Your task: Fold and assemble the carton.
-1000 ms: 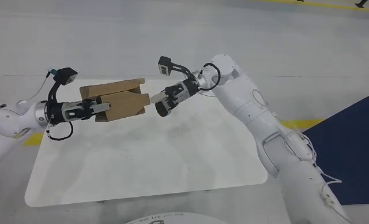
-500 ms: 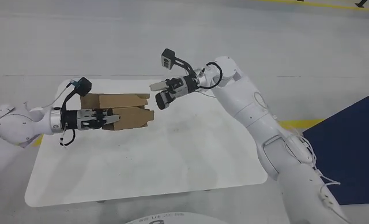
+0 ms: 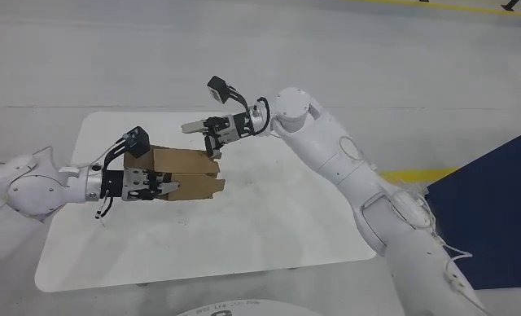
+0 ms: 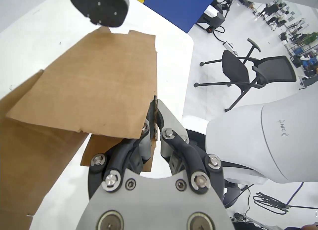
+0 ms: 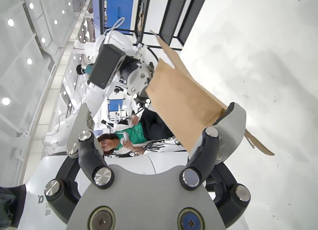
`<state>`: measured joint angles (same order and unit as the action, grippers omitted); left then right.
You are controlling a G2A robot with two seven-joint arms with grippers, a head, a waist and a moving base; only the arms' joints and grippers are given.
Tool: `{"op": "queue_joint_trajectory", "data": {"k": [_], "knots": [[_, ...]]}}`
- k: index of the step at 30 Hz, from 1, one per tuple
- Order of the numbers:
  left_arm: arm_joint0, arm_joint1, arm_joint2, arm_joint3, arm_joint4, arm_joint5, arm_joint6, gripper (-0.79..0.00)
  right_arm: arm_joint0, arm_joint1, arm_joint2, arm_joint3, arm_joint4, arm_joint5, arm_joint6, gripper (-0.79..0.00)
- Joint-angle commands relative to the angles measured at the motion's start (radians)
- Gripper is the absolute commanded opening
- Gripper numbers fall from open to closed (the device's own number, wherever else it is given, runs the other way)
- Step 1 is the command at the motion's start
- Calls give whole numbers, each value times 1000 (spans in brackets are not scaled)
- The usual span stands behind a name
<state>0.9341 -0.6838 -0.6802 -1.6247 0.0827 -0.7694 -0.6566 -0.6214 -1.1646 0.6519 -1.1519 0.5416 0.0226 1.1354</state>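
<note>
The left fingers (image 4: pixel 171 121) are pinched shut on a thin edge of the carton (image 4: pixel 94 84) — we see the corrugated rim squeezed between them with no gap left. We judge this to be an anchor grip: one side held fast so that the other arm can work the panels. The right fingers (image 5: pixel 231 116) stand spread wide and grip nothing. One inner face lies against the corner of a cardboard panel, and the other is well clear of it. In the left wrist view, a black dimpled pad of the right fingers hangs just at the far corner of the upper panel. To us that placing suits a push or a fold along a crease rather than a pinch.

The carton is plain brown corrugated board, matte and slightly fibrous, and not yet a box — flat panels partly opened, flaps with notched, roughly cut edges, one panel lying over another at a shallow angle. It sits over the left arm's side of the white desk (image 3: pixel 203 243), between the two arms. Whether its underside touches the top we cannot tell. The desk is smooth, with rounded corners.
</note>
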Motion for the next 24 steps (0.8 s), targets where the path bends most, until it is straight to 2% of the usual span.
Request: {"op": "queue_joint_trajectory", "data": {"k": [1,5,13,24], "knots": [[12,3,-13,-9,7,-1,3,-785,15,-15,-25,12,-3,25,14,0],[31,6,-34,-18,16,4,14,-785,37,-34,-41,52,10,33,54,0],[50,0,-44,-64,61,48,-13,-785,39,-51,-10,101,50,-17,24,0],[71,-7,-81,-90,84,83,10,-785,62,-107,-104,121,12,121,88,0]]}}
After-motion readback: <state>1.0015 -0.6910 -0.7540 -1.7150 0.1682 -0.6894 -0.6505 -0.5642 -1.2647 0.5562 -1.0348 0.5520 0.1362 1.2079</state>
